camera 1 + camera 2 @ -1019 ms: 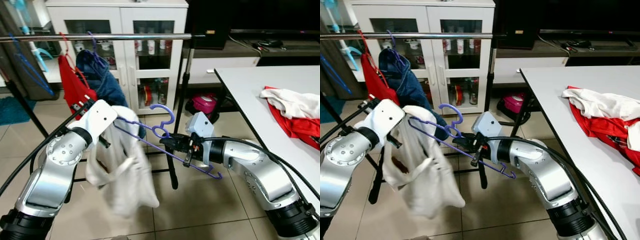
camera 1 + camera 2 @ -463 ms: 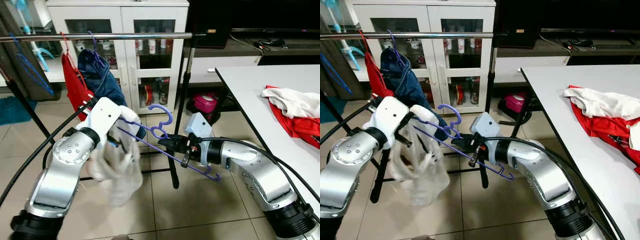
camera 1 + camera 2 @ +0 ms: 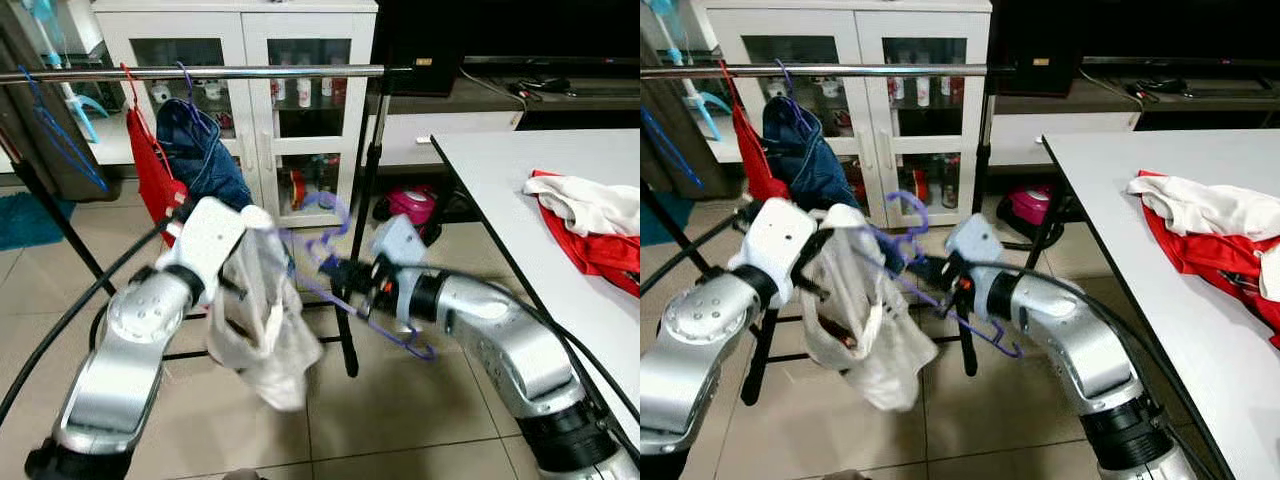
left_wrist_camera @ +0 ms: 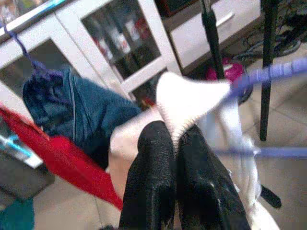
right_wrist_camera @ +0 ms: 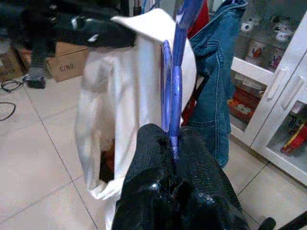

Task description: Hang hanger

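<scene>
The purple wire hanger [image 3: 908,225] carrying a white cloth garment [image 3: 862,330] is now at about the same height as a second ago, and its outline is smeared by motion; the garment, which had swung wide and then bunched up, again hangs as a loose sack below it. This suggests the lift toward the silver horizontal rail [image 3: 200,73] is not yet under way, and the hook is well short of the rail.

The right gripper [image 5: 173,154] has its black fingers pressed together on the hanger's wire; the hook rises just above it. The left gripper [image 4: 175,153] pinches the garment's white collar edge between closed fingers, to the left of the right gripper, at the hanger's left end.

Beyond both grippers, a blue denim garment [image 3: 205,160] and a red garment [image 3: 150,180] already hang from the rail. Behind stands a white glass-doored cabinet [image 3: 280,40]; out past the right arm, a white table [image 3: 520,190] holds red and white clothes [image 3: 590,225].
</scene>
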Controlling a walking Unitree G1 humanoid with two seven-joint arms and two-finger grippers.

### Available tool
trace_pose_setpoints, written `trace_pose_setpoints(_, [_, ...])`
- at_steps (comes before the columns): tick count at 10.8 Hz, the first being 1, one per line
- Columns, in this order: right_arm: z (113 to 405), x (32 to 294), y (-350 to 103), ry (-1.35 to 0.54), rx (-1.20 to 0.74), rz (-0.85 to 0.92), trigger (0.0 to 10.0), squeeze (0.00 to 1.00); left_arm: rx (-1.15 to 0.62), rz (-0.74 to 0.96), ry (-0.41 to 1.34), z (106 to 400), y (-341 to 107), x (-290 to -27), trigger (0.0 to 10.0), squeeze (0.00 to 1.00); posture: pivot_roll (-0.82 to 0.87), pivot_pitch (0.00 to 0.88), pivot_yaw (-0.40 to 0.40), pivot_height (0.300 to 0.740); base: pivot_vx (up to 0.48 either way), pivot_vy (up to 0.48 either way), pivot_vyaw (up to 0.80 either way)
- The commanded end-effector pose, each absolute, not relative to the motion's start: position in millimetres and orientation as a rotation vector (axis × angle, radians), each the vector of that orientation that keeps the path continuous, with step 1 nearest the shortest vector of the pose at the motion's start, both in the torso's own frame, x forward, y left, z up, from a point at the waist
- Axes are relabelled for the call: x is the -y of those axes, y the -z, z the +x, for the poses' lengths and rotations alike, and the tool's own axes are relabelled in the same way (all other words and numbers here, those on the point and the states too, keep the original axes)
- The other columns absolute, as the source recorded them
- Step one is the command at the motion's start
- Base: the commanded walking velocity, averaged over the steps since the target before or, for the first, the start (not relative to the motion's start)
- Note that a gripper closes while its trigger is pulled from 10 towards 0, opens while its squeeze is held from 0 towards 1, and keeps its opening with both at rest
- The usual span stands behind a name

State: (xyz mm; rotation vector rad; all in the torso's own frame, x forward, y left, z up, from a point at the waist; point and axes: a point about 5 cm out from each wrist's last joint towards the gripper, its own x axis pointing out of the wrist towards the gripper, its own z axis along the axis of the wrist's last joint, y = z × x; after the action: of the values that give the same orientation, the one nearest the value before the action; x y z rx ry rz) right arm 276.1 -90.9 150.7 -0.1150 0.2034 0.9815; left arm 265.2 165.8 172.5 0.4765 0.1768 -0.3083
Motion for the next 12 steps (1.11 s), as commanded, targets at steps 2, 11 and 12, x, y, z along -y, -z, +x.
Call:
trace_pose_setpoints(2, [282, 93, -161, -0.956, -0.171, -0.081, 10.0, 0.0, -0.167, 0.446, 0.276, 263, -180, -166, 0.6, 0.0, 0.02, 0.0, 0.015, 0.74, 0.0, 0.0, 0.0])
trace_pose_setpoints(11, [285, 93, -166, -0.952, -0.137, -0.034, 10.0, 0.0, -0.122, 0.221, 0.476, 254, -185, -155, 10.0, 1.0, 0.02, 0.0, 0.024, 0.74, 0.0, 0.0, 0.0])
trace_pose_setpoints(12, [286, 94, -166, -0.951, -0.135, -0.032, 10.0, 0.0, -0.114, 0.207, 0.501, 253, -187, -157, 10.0, 1.0, 0.02, 0.0, 0.023, 0.74, 0.0, 0.0, 0.0])
